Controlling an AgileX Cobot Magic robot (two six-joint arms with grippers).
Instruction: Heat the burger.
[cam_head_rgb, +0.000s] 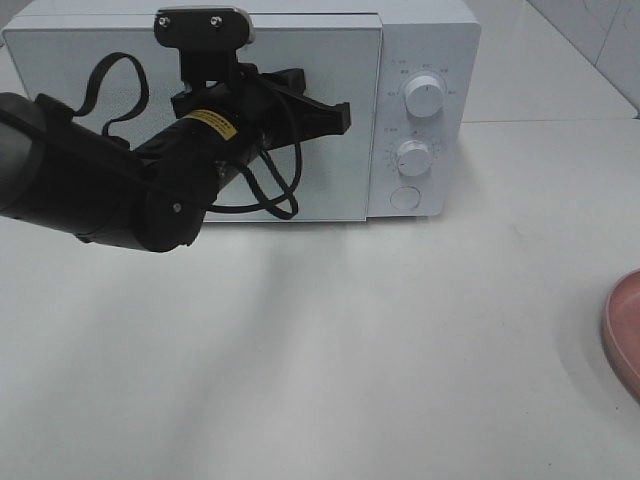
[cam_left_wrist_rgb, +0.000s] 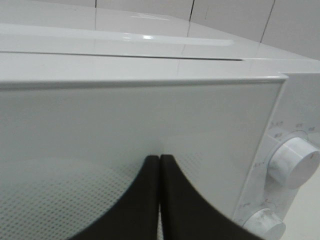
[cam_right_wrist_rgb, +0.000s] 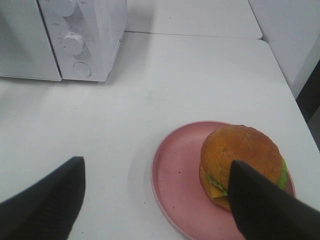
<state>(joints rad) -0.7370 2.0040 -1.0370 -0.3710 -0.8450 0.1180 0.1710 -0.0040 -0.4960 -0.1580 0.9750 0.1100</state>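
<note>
Left gripper (cam_left_wrist_rgb: 159, 165) was fully closed, both black fingers (cam_left_wrist_rgb: 135, 200) pressed flat together with nothing between them. It sat right in front of the microwave (cam_head_rgb: 425, 60) door (cam_head_rgb: 340, 110), tips near the door's right side, close to the control panel; the views didn't show whether the tips were touching the glass. Door was closed. In the high view the left arm (cam_head_rgb: 90, 175) reached in from the left, wrist camera (cam_head_rgb: 203, 25) on top, black cable (cam_head_rgb: 275, 190) looping under it.

Microwave panel had 2 white knobs, upper (cam_head_rgb: 425, 98) and lower (cam_head_rgb: 413, 156), plus 1 round button (cam_head_rgb: 405, 198) below them. Microwave stood at the back of the white desk (cam_head_rgb: 330, 350).

Right gripper (cam_right_wrist_rgb: 155, 195) was wide open, holding nothing. Its 2 dark fingers (cam_right_wrist_rgb: 50, 200) were spread far apart and hovered above the desk, one finger in front of the burger's near edge in the wrist view; contact couldn't be confirmed.

Burger (cam_right_wrist_rgb: 240, 155) sat on the round pink plate (cam_right_wrist_rgb: 175, 170), toward one side of it rather than centred, bun top up, green lettuce and yellow cheese showing at the edge. Plate was on the desk well apart from the microwave, off to its right. In the high view only a sliver of the plate (cam_head_rgb: 622, 330) showed at the right edge, and the burger was out of that frame.
</note>
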